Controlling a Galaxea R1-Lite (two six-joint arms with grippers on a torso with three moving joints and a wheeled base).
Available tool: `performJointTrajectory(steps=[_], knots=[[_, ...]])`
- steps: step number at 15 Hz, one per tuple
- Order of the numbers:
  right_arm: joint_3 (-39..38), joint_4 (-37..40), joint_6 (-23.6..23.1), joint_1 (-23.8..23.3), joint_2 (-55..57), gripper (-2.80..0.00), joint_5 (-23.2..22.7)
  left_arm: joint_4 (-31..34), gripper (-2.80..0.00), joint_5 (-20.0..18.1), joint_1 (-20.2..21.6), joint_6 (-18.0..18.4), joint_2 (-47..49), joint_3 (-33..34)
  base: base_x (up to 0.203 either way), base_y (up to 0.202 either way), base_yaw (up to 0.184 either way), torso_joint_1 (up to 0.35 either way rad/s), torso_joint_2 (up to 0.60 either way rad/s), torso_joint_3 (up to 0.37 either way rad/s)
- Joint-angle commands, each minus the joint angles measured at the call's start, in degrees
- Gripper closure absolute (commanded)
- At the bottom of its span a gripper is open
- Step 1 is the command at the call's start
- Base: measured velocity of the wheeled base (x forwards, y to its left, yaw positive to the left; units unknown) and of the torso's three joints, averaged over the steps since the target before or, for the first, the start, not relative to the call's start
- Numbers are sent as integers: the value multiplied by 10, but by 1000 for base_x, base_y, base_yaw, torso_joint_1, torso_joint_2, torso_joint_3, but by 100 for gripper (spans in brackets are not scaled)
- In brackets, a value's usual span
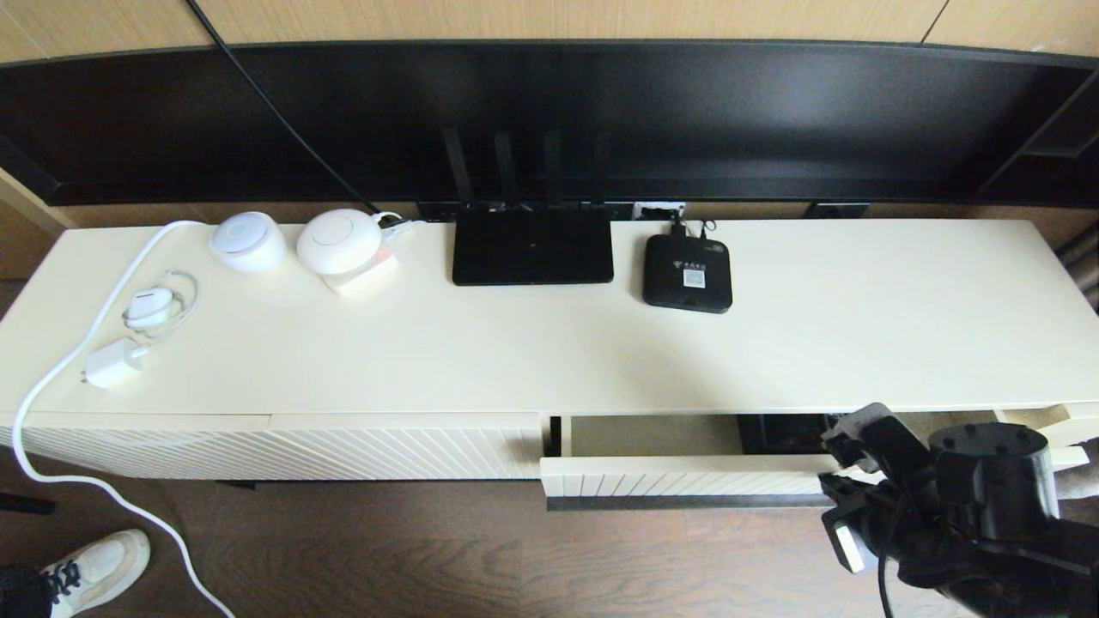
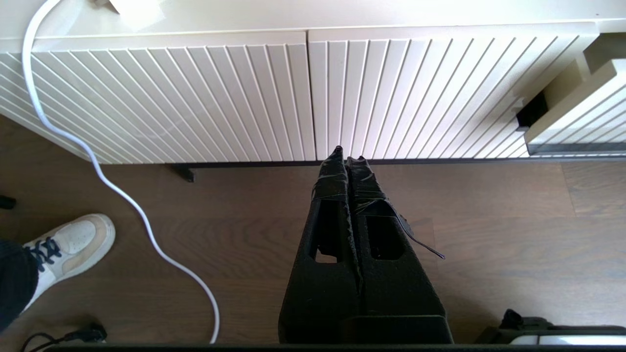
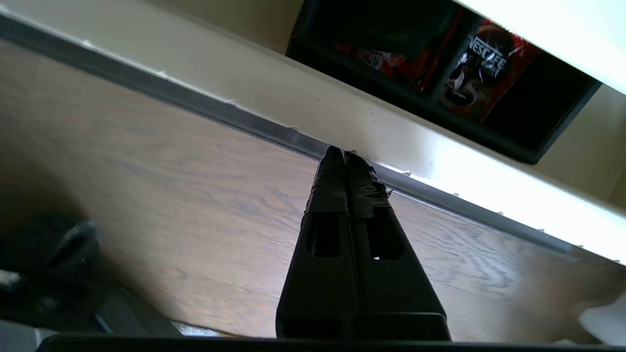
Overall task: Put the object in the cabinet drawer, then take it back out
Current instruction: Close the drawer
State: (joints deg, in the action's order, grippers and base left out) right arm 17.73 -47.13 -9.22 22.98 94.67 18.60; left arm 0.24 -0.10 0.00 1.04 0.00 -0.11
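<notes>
Nearest the robot, the right pincer (image 3: 345, 155) is pressed fully closed with nothing between its fingers, its tips right at the dark handle strip (image 3: 274, 133) under the front of the cabinet drawer (image 1: 687, 475); whether they touch the strip cannot be told. The left pincer (image 2: 348, 157) hangs low over the wooden floor (image 2: 489, 230), also closed and empty, in front of the ribbed cream panel (image 2: 195, 98) that stays shut beside the drawer. A white sneaker (image 1: 99, 569) and a white cable (image 1: 51, 378) lie at the left.

The drawer stands pulled partly out. Inside it, toward its right half, sits the black organizer box (image 3: 440, 73), partly under the edge of the counter (image 1: 859, 343), with red sachets (image 3: 481, 61) showing in its compartments.

Farther back on the counter are a white charger (image 1: 112, 363), 2 round white devices (image 1: 249, 240), a flat black router (image 1: 532, 247) with 4 antennas, and a small black set-top box (image 1: 687, 273). Behind them runs a long dark screen (image 1: 549, 112).
</notes>
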Motion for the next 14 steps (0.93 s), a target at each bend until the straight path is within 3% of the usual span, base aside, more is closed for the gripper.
performJointTrajectory(steps=[1,4,14], knots=[[8,-11,15,-5,8,0,2,0,0,0,0,0,1,0,0,0,0,0,0,0],[12,-45,27,-8,25,0,9,0,0,0,0,0,1,0,0,0,0,0,0,0],[39,-45,102,-14,46,0,43,0,0,0,0,0,1,-1,0,0,0,0,0,0]])
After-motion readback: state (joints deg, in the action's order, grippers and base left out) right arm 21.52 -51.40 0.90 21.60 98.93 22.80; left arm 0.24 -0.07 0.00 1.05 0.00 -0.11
